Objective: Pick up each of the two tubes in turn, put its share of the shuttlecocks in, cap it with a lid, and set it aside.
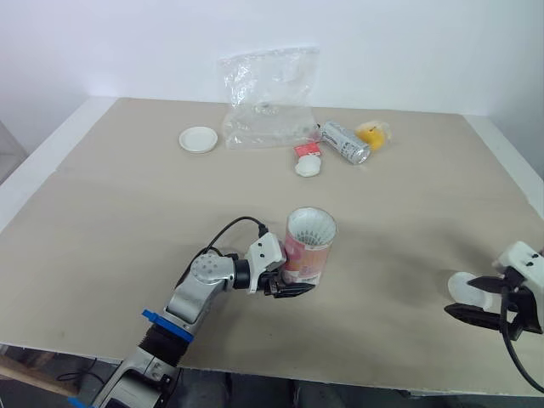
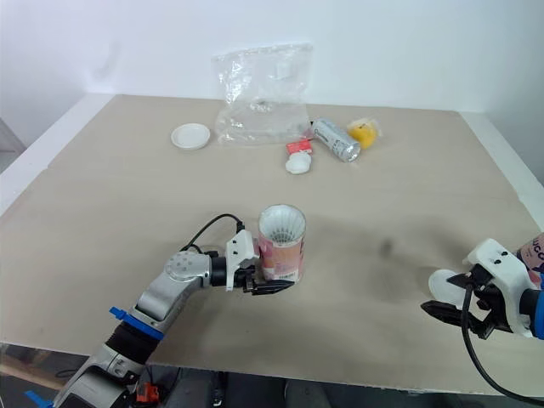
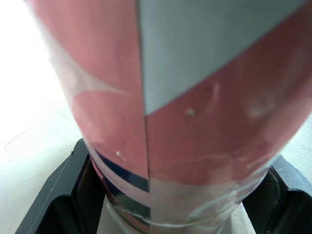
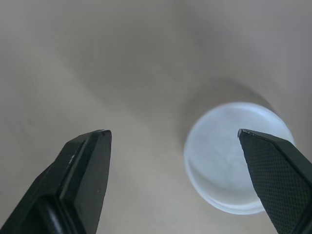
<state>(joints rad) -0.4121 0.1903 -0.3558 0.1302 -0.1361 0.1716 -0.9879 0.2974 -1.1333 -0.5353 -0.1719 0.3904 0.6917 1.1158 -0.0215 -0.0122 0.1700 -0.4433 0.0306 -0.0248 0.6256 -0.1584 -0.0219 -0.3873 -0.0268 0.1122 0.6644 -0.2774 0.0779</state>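
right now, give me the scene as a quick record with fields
left gripper: shut on the pink tube, which stands upright
pink tube: uncapped, white feathers at its mouth
right gripper: open, close to a white lid lying on the table
far side: second lid, plastic bag, silver can lying down

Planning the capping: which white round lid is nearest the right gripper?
The translucent white lid beside the right gripper; the other lid sits far back left.

Left jaws seemingly tight, right wide.
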